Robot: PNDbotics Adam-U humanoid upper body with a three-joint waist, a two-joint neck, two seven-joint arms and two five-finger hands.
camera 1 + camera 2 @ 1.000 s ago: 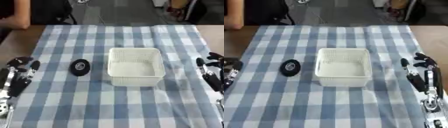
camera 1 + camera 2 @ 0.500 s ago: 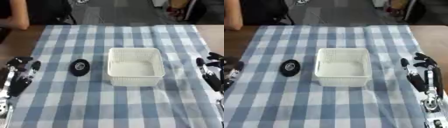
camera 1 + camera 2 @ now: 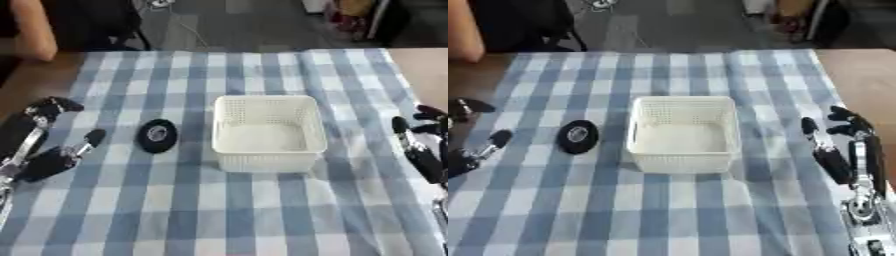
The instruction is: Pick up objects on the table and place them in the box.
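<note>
A white mesh box point(image 3: 267, 131) stands in the middle of the blue checked tablecloth, and nothing shows inside it. Just left of it lies a flat black round object point(image 3: 157, 135) with a pale centre. My left hand point(image 3: 39, 145) moves open at the left edge, fingers pointing right, a short way from the black object. At the right edge my right hand point(image 3: 846, 147) rests open, fingers up, apart from the box.
The checked cloth point(image 3: 262, 210) covers the table, with brown tabletop point(image 3: 859, 70) bare at the far right. A person's arm point(image 3: 31, 30) and a dark chair show beyond the far left edge.
</note>
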